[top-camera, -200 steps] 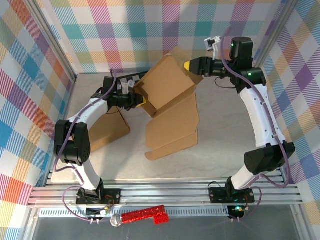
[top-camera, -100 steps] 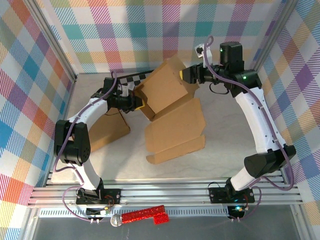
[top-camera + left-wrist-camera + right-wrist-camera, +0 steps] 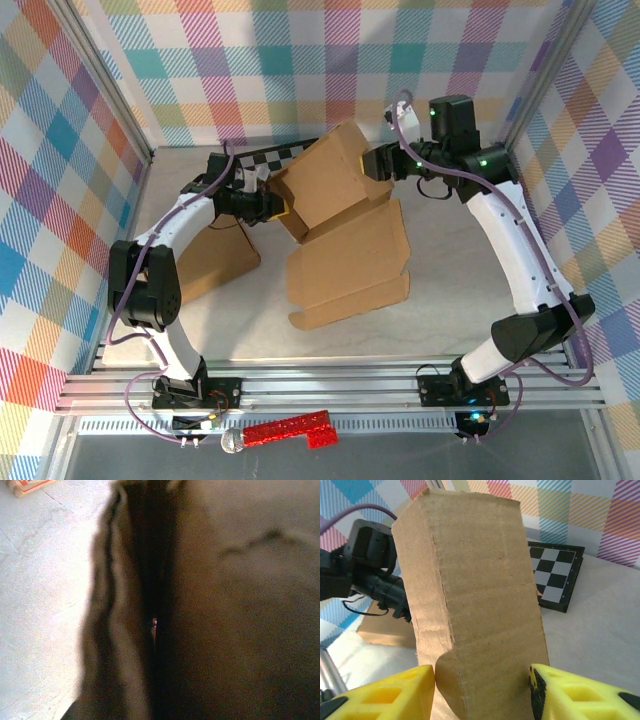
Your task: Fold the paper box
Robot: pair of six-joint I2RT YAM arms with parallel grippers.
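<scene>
paper box point(image 3: 345, 215): was found half-folded toward the far middle of the table point(image 3: 450, 260), its upper part raised and tilted, its lower flaps spread flat toward the near edge.
left gripper point(image 3: 278, 207): was seen clenched on the box's left edge; in its wrist view the dark, blurred paper box point(image 3: 240, 605) was held close to the lens.
right gripper point(image 3: 378, 160): was set at the box's far right top; in its wrist view the yellow fingers point(image 3: 395, 690) were placed one on each side of the raised section of the paper box point(image 3: 475, 605), still part open, so that it was not yet grasped between them.
checkerboard point(image 3: 275, 153): was laid at the table's far edge, behind the box.
flat cardboard piece point(image 3: 215, 262): was left near the table's left edge, beside the left arm point(image 3: 160, 250).
red glittery object point(image 3: 290, 430): was laid beyond the near rail, off the table.
</scene>
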